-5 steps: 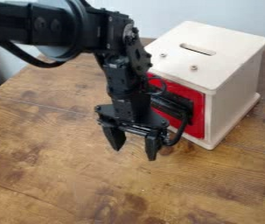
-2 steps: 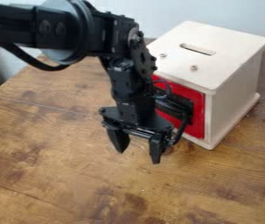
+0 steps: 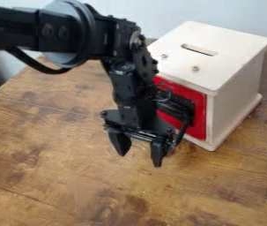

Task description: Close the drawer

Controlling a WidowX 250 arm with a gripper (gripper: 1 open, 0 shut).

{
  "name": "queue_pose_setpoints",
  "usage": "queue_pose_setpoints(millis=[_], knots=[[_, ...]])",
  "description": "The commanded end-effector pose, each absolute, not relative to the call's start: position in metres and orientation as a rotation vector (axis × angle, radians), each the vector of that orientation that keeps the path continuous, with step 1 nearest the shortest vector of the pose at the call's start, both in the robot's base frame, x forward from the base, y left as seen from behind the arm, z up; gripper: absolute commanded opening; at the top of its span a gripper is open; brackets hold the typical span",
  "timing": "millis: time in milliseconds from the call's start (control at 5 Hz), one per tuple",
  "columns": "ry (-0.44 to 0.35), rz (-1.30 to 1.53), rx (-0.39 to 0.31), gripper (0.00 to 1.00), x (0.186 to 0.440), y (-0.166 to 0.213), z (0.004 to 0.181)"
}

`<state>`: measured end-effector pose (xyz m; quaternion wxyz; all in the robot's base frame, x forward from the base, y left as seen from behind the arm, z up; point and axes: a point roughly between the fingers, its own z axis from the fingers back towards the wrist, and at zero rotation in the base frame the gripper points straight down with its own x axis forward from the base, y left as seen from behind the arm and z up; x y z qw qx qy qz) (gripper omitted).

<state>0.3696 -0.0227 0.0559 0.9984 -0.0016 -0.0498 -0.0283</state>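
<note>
Your tool (image 3: 139, 155) hangs over the table (image 3: 53, 168), fingertips apart, nothing between them — the red drawer (image 3: 198, 102) sits in the wooden box (image 3: 224, 66), behind and to the picture's right, so your push likely heads that way.

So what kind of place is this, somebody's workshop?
Hard to say for sure, but probably a lab or test bench: a black robot arm reaches over a worn wooden tabletop, beside a small pale wooden box with a slot on top.
</note>
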Motion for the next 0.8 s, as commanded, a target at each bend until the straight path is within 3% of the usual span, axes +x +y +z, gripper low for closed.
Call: queue_pose_setpoints(millis=[0, 600], knots=[[-0.143, -0.078, -0.003, 1.0, 0.3735, -0.0286, 0.0687], [-0.145, -0.071, -0.001, 1.0, 0.3746, -0.0278, 0.0591]])
